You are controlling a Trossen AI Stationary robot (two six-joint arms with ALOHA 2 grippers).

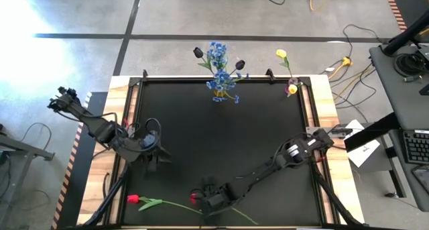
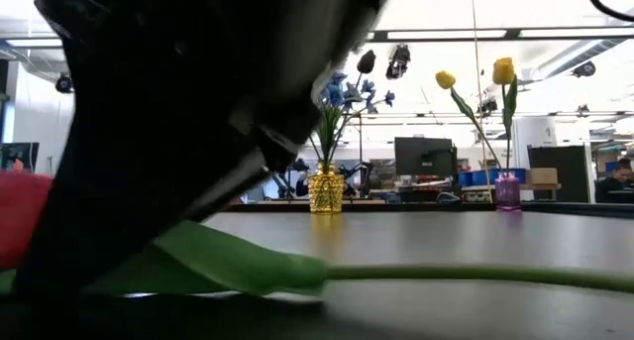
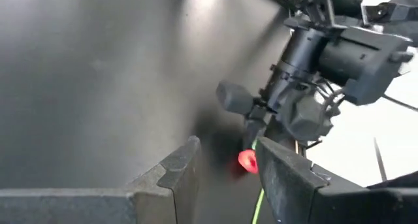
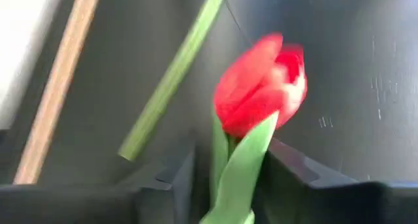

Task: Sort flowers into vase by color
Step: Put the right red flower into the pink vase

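Note:
Two red tulips lie near the table's near edge. One red tulip point(image 1: 194, 198) point(image 4: 261, 87) is in my right gripper point(image 1: 206, 198) point(image 4: 228, 165), which is shut on it just behind the head. The other red tulip point(image 1: 134, 199) lies flat to its left, with its stem point(image 4: 173, 74) passing close by. My left gripper point(image 1: 152, 163) point(image 3: 225, 152) is open and holds nothing above the table's left part. A gold vase point(image 1: 221, 90) point(image 2: 325, 189) at the far edge holds blue sprays and black tulips. A purple vase point(image 1: 292, 89) point(image 2: 508, 193) holds yellow tulips. My right gripper pinches the red tulip between its two fingers, on the stem and leaf just below the head point(image 4: 230, 160). It comes slanting down from the table's right, with the fingers across the stem. The head juts past the fingertips, and the long stem point(image 2: 475, 274) lies on the table.
The black mat has a wooden rim point(image 1: 322, 123) at the left, right and near sides. Bare mat stretches between the near tulips and the vases at the far edge. My right arm point(image 1: 281, 159) reaches diagonally across the mat's right half.

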